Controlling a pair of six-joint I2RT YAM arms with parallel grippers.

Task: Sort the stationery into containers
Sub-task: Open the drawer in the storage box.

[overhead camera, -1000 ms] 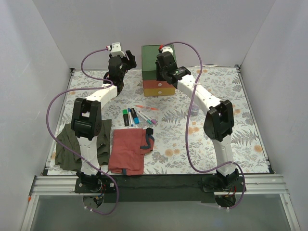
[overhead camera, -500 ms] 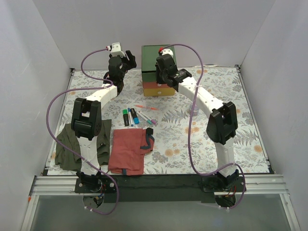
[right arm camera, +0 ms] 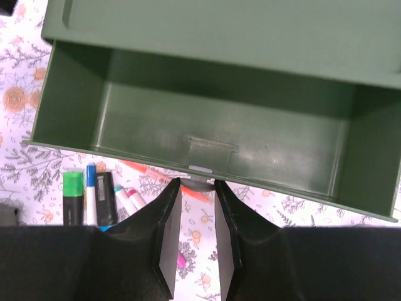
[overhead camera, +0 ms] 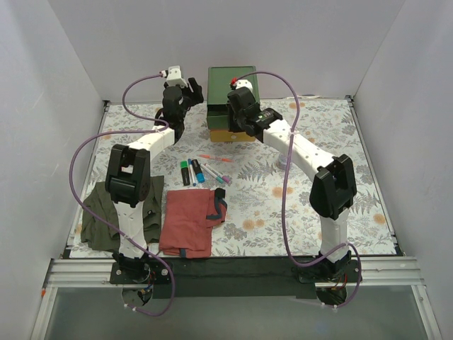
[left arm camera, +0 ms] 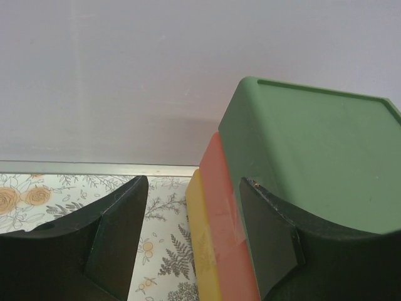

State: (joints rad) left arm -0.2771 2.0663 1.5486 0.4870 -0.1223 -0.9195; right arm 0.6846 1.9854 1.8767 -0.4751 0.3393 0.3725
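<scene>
The green chest point(overhead camera: 232, 79) stands at the back of the table. Its top green drawer point(right arm camera: 207, 135) is pulled out and empty. My right gripper point(right arm camera: 197, 182) is shut on that drawer's small knob point(right arm camera: 202, 180), reaching in from the front point(overhead camera: 236, 126). A red-orange drawer point(left arm camera: 225, 207) and a yellow drawer point(left arm camera: 203, 244) sit closed below. My left gripper point(left arm camera: 193, 182) is open at the chest's left side point(overhead camera: 191, 91), its right finger point(left arm camera: 269, 232) just short of the green wall. The stationery lies on the table in front: a green-capped marker point(right arm camera: 73, 197), a blue marker point(right arm camera: 91, 191), an orange pen point(overhead camera: 215, 157).
A red folded cloth point(overhead camera: 187, 222) and an olive folded cloth point(overhead camera: 99, 216) lie near the front left. A small grey-purple roll point(overhead camera: 284, 163) sits beside the right arm. White walls close in the back and both sides.
The green drawer has slid out toward the front with the right gripper on its knob. The left gripper has moved slightly right, closer to the chest.
</scene>
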